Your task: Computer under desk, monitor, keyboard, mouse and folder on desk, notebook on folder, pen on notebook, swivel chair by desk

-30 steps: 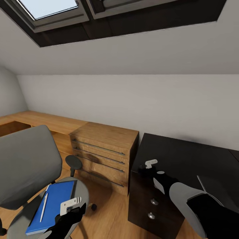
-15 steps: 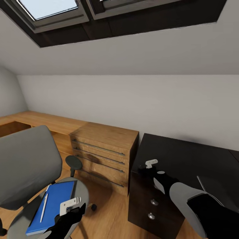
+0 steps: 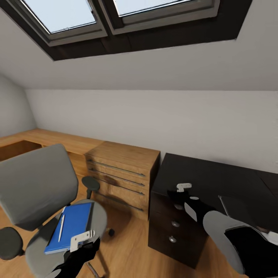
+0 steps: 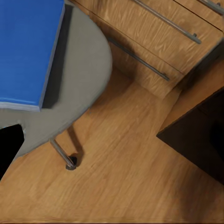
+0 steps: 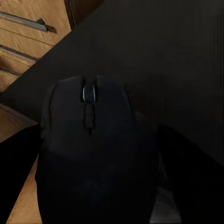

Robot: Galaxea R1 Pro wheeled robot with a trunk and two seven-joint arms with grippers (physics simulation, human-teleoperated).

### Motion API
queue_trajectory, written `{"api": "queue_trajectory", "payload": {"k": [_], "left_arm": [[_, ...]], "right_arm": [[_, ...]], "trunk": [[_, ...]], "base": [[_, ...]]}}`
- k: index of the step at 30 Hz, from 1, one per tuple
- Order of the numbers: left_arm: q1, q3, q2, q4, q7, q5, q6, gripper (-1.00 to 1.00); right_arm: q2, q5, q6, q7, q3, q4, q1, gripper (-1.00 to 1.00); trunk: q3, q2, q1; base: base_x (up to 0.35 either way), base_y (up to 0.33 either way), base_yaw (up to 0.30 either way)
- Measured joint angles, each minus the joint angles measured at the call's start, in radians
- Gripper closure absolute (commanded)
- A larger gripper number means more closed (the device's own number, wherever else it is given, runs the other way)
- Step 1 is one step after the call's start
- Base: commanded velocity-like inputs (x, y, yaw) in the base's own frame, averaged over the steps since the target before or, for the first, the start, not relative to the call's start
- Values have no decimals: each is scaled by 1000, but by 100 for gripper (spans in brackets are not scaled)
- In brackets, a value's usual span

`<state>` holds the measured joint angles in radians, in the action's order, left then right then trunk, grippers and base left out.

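Note:
The grey swivel chair (image 3: 35, 186) stands at the left, away from the black desk (image 3: 216, 175). On its seat (image 4: 81, 70) lies the blue folder (image 3: 75, 224) with the white pen (image 3: 61, 227) on top. A dark strip (image 4: 57, 70) runs along the folder's edge; I cannot tell whether it is the notebook or a shadow. My left gripper (image 3: 83, 240) hangs open just in front of the seat, touching nothing. My right gripper (image 3: 181, 192) hovers over the desk's left end, shut on a black mouse (image 5: 91, 149).
A light wooden dresser (image 3: 123, 173) stands between chair and desk, with a low wooden bench (image 3: 50, 139) along the wall. The desk's drawer unit (image 3: 173, 226) faces me. A flat grey item (image 3: 231, 204) lies on the desk behind my right arm. Wood floor (image 4: 121, 177) lies between chair and desk.
The whole picture has shifted, so the camera has moved: more of the chair, skylight and desk shows. The things on the chair keep their places, but my right gripper has shifted to the right over the desk.

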<state>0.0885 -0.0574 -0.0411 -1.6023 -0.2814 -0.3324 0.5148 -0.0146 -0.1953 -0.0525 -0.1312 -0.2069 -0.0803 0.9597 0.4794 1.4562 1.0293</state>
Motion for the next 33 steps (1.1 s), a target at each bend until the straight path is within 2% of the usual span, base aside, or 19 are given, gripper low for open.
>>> {"api": "queue_trajectory", "payload": {"k": [5, 8, 9, 11, 12, 13, 14, 16, 17, 18, 20, 21, 24, 28, 29, 33], "left_arm": [[0, -16, 0, 20, -28, 1, 0, -100], [0, -19, 0, 24, -35, 1, 0, -100], [0, -36, 0, 26, -40, 0, 0, -100], [0, -48, 0, 26, -41, 1, -1, -100], [0, -55, 0, 27, -41, 1, -1, -100], [0, -60, 0, 27, -42, 1, -1, -100], [-1, -65, 0, 27, -42, 1, -2, -100], [-1, -67, 0, 27, -42, 1, -2, -100], [-1, -68, 0, 27, -41, 1, -2, -100], [-1, -68, 0, 27, -41, 1, -1, -100], [0, -69, 0, 27, -40, 1, -1, -100], [0, -69, 0, 27, -40, 1, -1, -100], [-1, -69, 0, 35, -39, 1, 0, -100], [0, -69, 0, 38, -38, 1, -1, -100], [0, -69, 1, 39, -38, 1, -1, -100], [0, -69, 2, 40, -35, 0, -2, -100]], "right_arm": [[-21, -1, 80, 2, 50, -85, 1, 100], [-38, -1, 142, 2, 63, -148, -2, 100], [-46, -2, 194, 4, 66, -269, -42, 100], [-47, -2, 242, 19, 66, -364, -84, 100], [-48, -2, 278, 41, 67, -446, -120, 100], [-48, -2, 322, 82, 66, -561, -175, 100], [-47, -2, 406, 178, 66, -777, -291, 100], [-45, -1, 448, 237, 66, -913, -358, 100], [-40, -1, 498, 333, 66, -1032, -423, 100], [-29, -8, 533, 425, 65, -1102, -462, 100], [-11, -42, 558, 521, 66, -1152, -486, 100], [-8, -53, 562, 538, 66, -1162, -490, 100], [-2, -123, 574, 597, 67, -1213, -503, 100], [0, -133, 575, 605, 67, -1255, -506, 100], [3, -138, 575, 607, 65, -1309, -519, 100], [4, -141, 575, 609, 64, -1340, -539, 100]], "trunk": [[-16, -35, -19], [-25, -56, -31], [-28, -63, -35], [-34, -77, -43], [-38, -84, -47], [-41, -91, -51], [-44, -98, -54], [-50, -112, -62], [-53, -119, -66], [-56, -126, -70], [-63, -140, -77], [-66, -147, -81], [-75, -168, -93], [-75, -168, -93], [-75, -168, -93], [-75, -168, -93]], "base": [[-253, 0, 0], [-48, 0, 0], [-8, 0, 0], [-5, 0, 0], [-3, 0, 0], [-1, 0, 0], [0, 0, 0], [0, 0, 0], [0, 0, 0], [0, 0, 0], [0, 0, 0], [0, 0, 0], [0, 0, 0], [0, 0, 0], [0, 0, 0], [0, 0, -76]]}}
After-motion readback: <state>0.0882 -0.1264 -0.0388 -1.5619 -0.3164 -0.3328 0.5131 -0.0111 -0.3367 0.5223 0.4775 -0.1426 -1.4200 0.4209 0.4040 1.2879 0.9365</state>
